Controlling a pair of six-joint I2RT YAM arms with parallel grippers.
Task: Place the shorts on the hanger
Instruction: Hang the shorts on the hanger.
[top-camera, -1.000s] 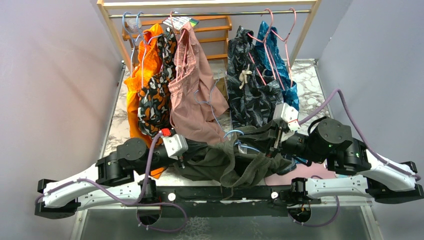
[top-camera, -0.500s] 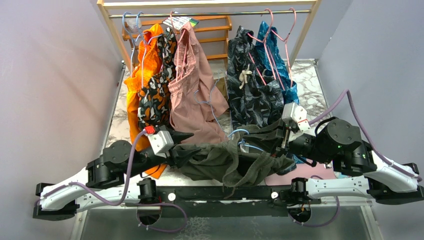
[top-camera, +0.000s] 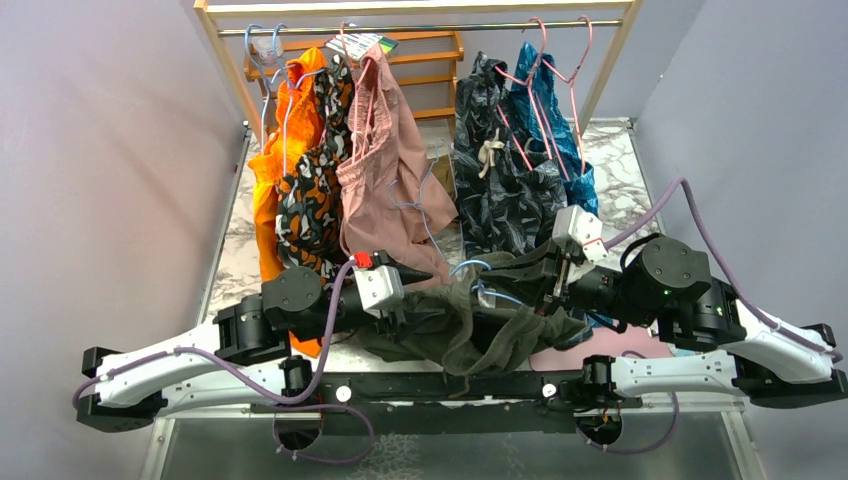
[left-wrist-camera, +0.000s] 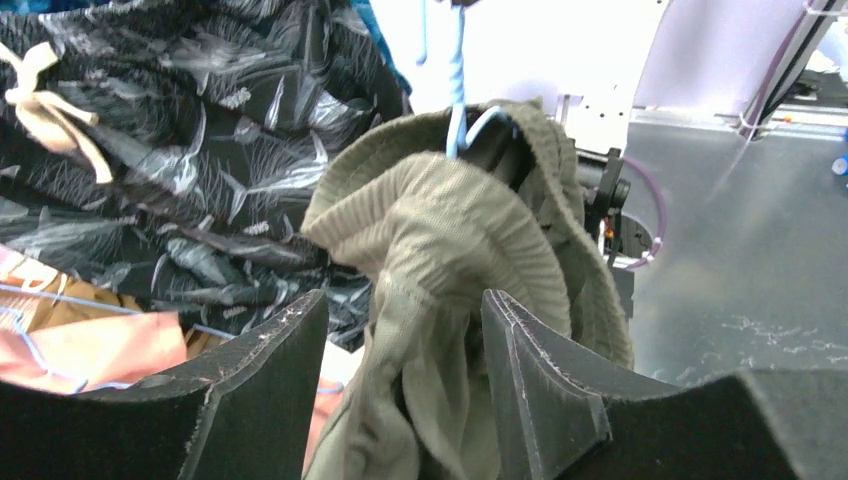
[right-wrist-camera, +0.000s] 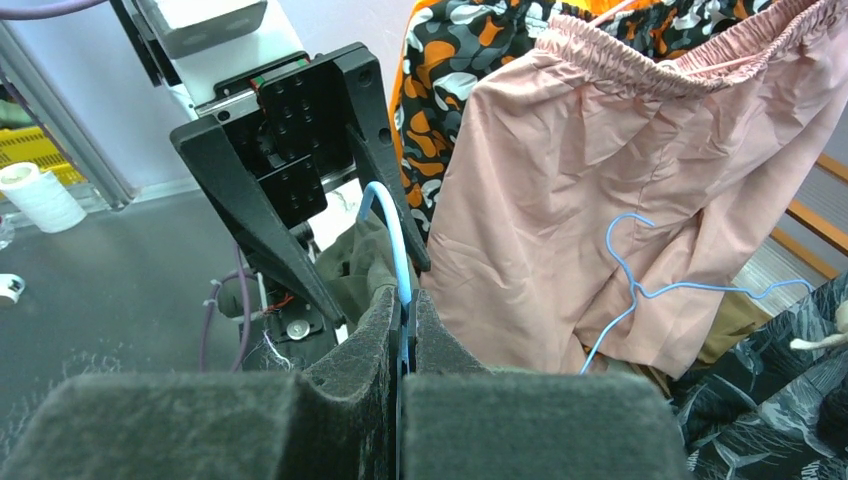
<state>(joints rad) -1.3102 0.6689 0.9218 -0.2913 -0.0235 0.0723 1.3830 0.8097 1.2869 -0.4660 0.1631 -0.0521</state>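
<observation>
right gripper (right-wrist-camera: 403, 300): clamped on the hanger (right-wrist-camera: 392, 225) wire, holding it up over the near edge of the table (top-camera: 620, 160), about midway along
left gripper (left-wrist-camera: 395, 310): fingers apart, astride a fold of the shorts (top-camera: 455, 320); dark print cloth shows through a gap on one side, so no pinch as far as I can tell
shorts: bunched at the near edge between the two arms; the waistband humps over the blue wire, the rest sags in a heap
hanger: the hook, the neck and part of one shoulder arm show above the cloth, the rest is buried; can't tell whether it runs through the waist or just under a fold
done (my read): hanger is up and gripped, part of the waistband is draped on it
left (my read): cloth is lumped on one spot, not spread along the wire; needs pulling across and a check that it sits without support
risk: with the left fingers apart the fold could slide off the wire
rail (top-camera: 420, 28): far edge, full of other garments, not involved yet
</observation>
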